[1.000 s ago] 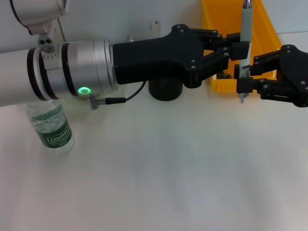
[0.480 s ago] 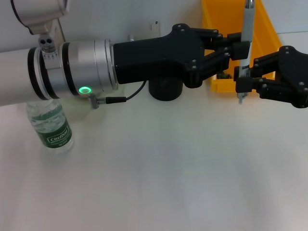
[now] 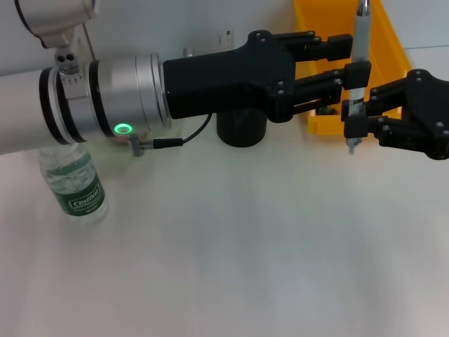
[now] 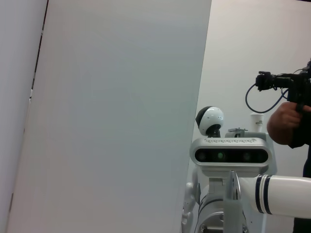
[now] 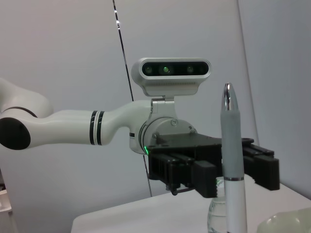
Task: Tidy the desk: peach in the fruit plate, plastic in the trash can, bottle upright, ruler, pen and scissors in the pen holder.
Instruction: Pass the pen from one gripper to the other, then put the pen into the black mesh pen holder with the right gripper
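Near table: open, only the bottle at its left.
Pen holder: left arm lies across its top.

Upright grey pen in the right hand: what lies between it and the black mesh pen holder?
In the head view, the left hand spans from holder to pen.

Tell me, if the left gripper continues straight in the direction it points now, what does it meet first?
Probably the pen, upright between its fingers. The left gripper points toward the right gripper, which holds that pen; depth is unclear.
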Tool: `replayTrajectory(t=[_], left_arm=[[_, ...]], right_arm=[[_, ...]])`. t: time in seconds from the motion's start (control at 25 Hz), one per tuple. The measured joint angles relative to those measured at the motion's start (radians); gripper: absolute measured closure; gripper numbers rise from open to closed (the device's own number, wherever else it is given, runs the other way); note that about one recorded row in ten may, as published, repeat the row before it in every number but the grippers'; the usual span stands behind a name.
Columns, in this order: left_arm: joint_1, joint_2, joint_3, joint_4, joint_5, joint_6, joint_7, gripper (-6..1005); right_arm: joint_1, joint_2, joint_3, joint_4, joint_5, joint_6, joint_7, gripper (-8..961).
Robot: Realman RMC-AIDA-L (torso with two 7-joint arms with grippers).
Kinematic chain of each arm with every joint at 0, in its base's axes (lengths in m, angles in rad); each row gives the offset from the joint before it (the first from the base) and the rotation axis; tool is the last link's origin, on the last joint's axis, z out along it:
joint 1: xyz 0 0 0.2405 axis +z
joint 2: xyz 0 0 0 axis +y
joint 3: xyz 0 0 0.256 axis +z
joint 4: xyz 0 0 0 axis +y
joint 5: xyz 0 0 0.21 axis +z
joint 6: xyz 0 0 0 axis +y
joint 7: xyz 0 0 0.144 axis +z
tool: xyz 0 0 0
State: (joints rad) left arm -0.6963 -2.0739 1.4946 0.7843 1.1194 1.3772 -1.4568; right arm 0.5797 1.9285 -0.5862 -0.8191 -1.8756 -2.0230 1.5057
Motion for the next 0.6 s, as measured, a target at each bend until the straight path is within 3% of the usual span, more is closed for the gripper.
replayTrajectory(t=[0.32,0.4,0.6], left_arm=[[0.021,0.000,0.002,0.010,-0.002,0.007,-0.003,566],[0.044,0.000,0.001,0.026,-0.004,0.011,-0.008,350],[0.106,0.001,0.006,0.076,-0.006,0.028,-0.009,191]], right_arm=[[-0.008,0.001,0.014,-0.015,-0.001,0.011,0.000,779],[-0.021,0.001,0.046,-0.040,0.002,0.014,-0.007,779],[-0.048,0.004,0.124,-0.102,0.006,0.031,-0.051,779]])
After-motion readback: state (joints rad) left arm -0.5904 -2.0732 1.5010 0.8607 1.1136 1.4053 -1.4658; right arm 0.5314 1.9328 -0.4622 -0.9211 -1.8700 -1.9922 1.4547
